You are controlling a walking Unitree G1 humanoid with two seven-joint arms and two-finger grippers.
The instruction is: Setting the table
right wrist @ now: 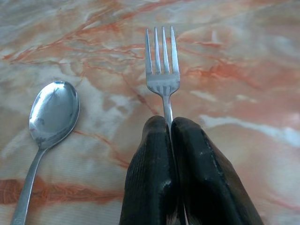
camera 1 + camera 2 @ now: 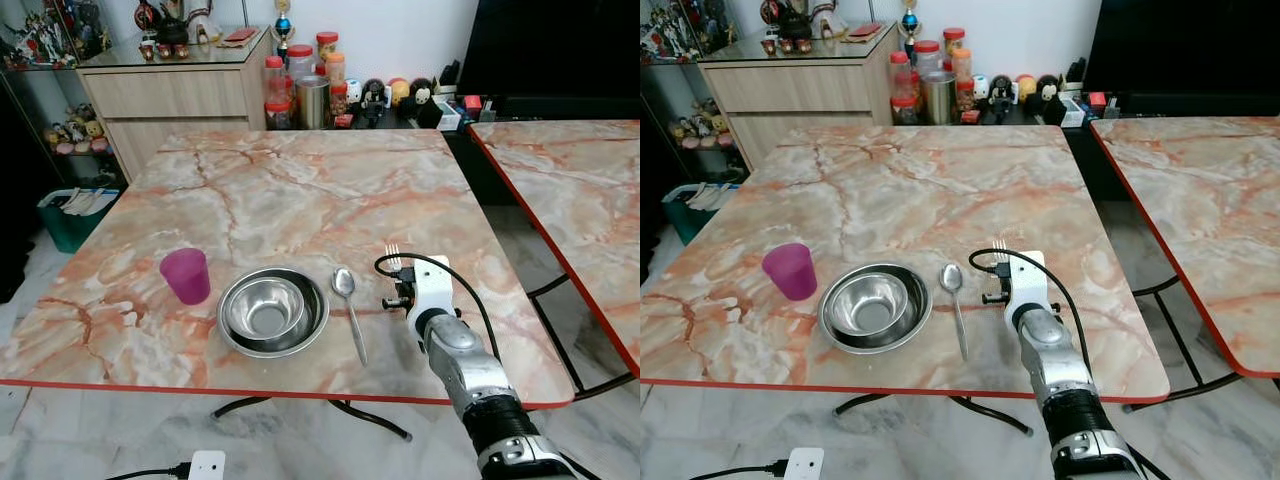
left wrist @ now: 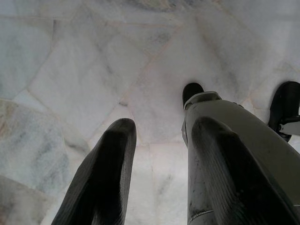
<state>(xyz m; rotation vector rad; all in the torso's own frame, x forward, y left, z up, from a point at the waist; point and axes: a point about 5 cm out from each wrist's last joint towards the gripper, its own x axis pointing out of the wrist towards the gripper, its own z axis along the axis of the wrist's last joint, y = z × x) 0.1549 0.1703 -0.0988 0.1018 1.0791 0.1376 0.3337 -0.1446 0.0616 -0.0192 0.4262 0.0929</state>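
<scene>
Right gripper (image 1: pixel 169 129) is pinching the fork (image 1: pixel 162 70) by its handle, both black fingers (image 1: pixel 150 168) squeezed tight around it so only the tines and a bit of neck stick out past the tips. The tines point away from the robot, toward the far side of the table (image 2: pixel 300 190). From the head camera the fork sits low over the marble top, just to the right of the spoon (image 2: pixel 348 308); I can't tell if it's actually touching the surface or hanging a hair above it.

The spoon lies flat on the table, bowl end away from the robot, handle toward the near edge, right beside the steel bowl (image 2: pixel 272 310). That looks like two steel bowls nested, one inside the other. Left of them is a purple cup (image 2: pixel 186 275), upright, near the bowls but not touching.

So the lineup along the near edge, left to right: cup, bowls, spoon, fork in the gripper. The silver right arm (image 2: pixel 470 375) comes in from the bottom right with a black cable looping over the wrist.

Left gripper (image 3: pixel 157 140) is hanging down by the robot's side, fingers (image 3: pixel 105 178) spread apart with nothing between them, just pale floor tiles (image 3: pixel 70 70) below and what looks like the robot's own leg.

There's a second marble table (image 2: pixel 570 190) off to the right, and a cabinet (image 2: pixel 170 95) with jars (image 2: pixel 300 80) at the far end.
</scene>
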